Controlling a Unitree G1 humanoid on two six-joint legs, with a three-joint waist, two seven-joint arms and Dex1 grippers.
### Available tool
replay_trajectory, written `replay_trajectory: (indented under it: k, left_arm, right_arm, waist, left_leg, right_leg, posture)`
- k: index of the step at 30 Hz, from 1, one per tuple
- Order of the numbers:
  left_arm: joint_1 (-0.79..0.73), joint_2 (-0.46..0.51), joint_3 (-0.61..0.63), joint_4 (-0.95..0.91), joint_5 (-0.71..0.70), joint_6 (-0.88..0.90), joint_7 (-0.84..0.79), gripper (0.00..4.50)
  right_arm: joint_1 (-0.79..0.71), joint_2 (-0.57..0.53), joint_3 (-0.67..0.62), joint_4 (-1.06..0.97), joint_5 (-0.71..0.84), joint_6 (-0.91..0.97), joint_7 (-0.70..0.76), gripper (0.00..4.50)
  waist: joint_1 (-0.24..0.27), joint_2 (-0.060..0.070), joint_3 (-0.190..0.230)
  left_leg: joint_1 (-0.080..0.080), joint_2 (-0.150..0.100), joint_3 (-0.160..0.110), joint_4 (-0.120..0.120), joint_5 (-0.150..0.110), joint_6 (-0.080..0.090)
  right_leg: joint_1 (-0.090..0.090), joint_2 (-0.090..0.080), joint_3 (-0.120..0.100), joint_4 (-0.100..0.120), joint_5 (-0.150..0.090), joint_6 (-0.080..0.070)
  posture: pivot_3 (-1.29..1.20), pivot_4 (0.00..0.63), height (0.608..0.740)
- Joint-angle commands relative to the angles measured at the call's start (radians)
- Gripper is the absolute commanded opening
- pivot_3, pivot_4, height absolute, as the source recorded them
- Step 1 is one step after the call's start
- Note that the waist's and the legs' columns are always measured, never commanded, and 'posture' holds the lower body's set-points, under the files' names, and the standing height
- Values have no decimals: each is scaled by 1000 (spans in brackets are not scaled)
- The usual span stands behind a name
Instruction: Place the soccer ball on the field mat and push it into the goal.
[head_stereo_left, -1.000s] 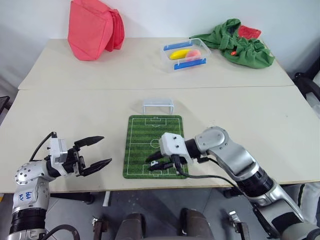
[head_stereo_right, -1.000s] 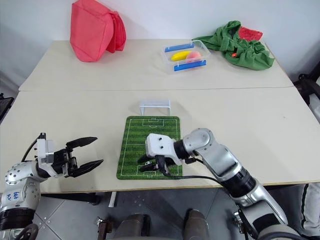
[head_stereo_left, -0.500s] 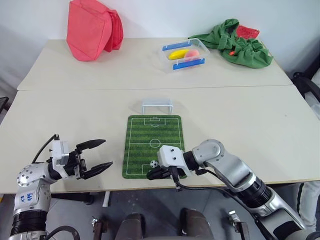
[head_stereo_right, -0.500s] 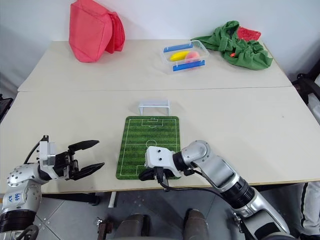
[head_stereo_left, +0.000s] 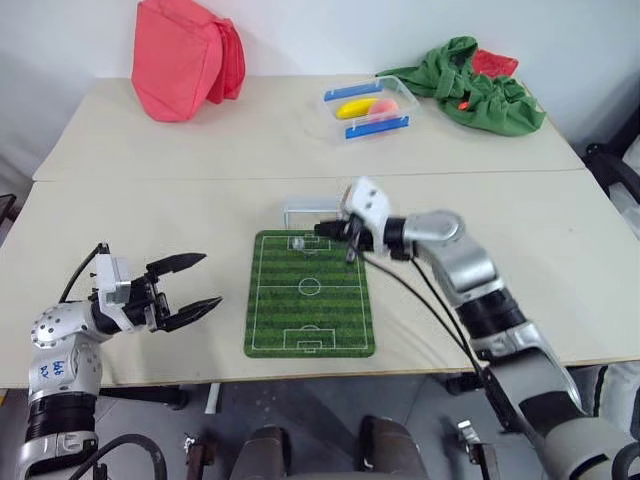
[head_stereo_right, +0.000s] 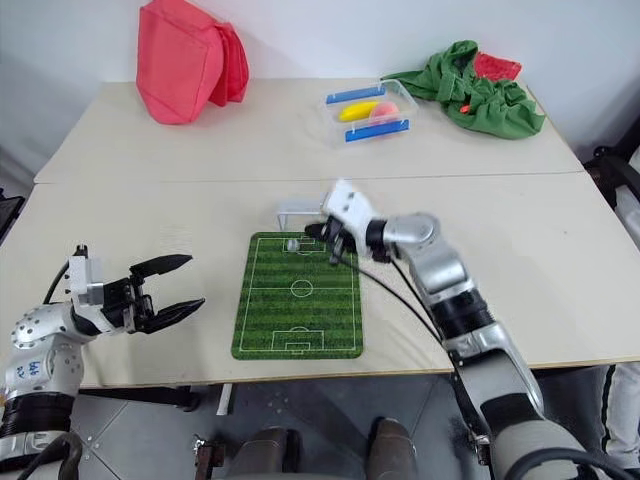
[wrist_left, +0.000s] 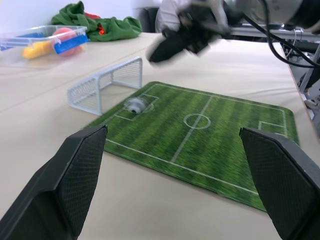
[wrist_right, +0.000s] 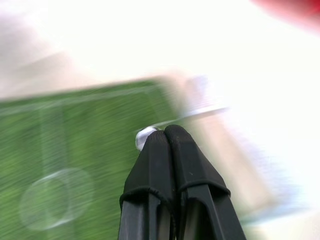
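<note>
The green field mat (head_stereo_left: 310, 300) lies flat near the table's front edge. The white goal (head_stereo_left: 313, 211) stands just past its far end. The tiny soccer ball (head_stereo_left: 297, 241) rests on the mat's far penalty area, a short way in front of the goal mouth; it also shows in the left wrist view (wrist_left: 134, 104). My right gripper (head_stereo_left: 322, 231) is shut with nothing in it, and its tips sit close beside the ball (wrist_right: 144, 136), on its right. My left gripper (head_stereo_left: 212, 279) hovers open and empty to the left of the mat.
At the back of the table stand a clear tub with blue handles (head_stereo_left: 370, 105), a red bag (head_stereo_left: 185, 55) and a green cloth heap (head_stereo_left: 475, 90). A black cable (head_stereo_left: 400, 285) hangs from my right wrist across the mat's right edge.
My right gripper swept from the mat's near end to its far end. The ball rolled from the near penalty area to just in front of the goal. The left gripper stayed nearly still.
</note>
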Motion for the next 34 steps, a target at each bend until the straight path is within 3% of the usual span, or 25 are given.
replay_trajectory:
  k: [1,7,10,12,17,22,24,29,34]
  left_arm:
    - [-18,11,20,16,-1,-21,4,4500]
    - [-34,8,30,42,8,-6,69,4500]
    - [-57,6,64,59,10,37,193,4500]
    - [-61,6,83,58,3,48,233,4500]
    - [-36,14,125,43,8,90,339,4500]
    - [-5,20,157,47,14,32,348,4500]
    - [2,25,161,47,5,41,343,4500]
    - [63,62,197,43,-36,100,288,4500]
    - [83,68,208,26,-42,112,268,4500]
  right_arm:
    - [-40,-11,-80,-18,35,-10,-13,53]
    - [20,-70,-122,-127,82,41,46,53]
    - [118,-181,-145,-193,133,56,184,212]
    - [153,-224,-167,-165,142,-14,234,631]
    - [228,-336,-216,62,171,-137,437,2284]
    - [234,-361,-284,265,196,-276,533,3982]
    - [225,-362,-302,320,201,-294,547,4450]
    - [273,-423,-326,436,176,-352,606,4450]
    - [298,-422,-354,393,194,-352,570,4450]
  waist:
    - [-1,0,0]
    - [0,0,0]
    - [8,0,0]
    - [6,-1,0]
    - [2,-1,0]
    - [-4,-1,0]
    - [-3,-1,0]
    - [3,-1,0]
    - [4,-1,0]
  left_leg:
    - [0,0,0,-1,0,0]
    - [0,0,1,-1,0,0]
    - [0,0,1,0,-1,0]
    - [-1,0,1,1,-1,1]
    - [1,0,3,1,-1,1]
    - [1,0,4,1,-1,1]
    - [1,0,4,2,-1,1]
    - [1,0,4,2,-1,1]
    - [1,0,4,3,-1,1]
  right_leg:
    - [0,0,0,0,0,0]
    - [0,0,-1,-1,0,0]
    - [0,0,-1,-1,0,0]
    - [1,0,0,-2,0,0]
    - [1,0,1,-2,0,0]
    - [1,0,1,-2,0,0]
    - [1,0,1,-1,0,0]
    - [1,0,1,-2,0,0]
    - [1,-1,2,-1,0,0]
  posture:
    - [0,150,740]
    - [0,150,740]
    - [0,150,740]
    - [0,150,740]
    - [0,150,740]
    - [0,150,740]
    - [0,150,740]
    - [0,150,740]
    - [0,150,740]
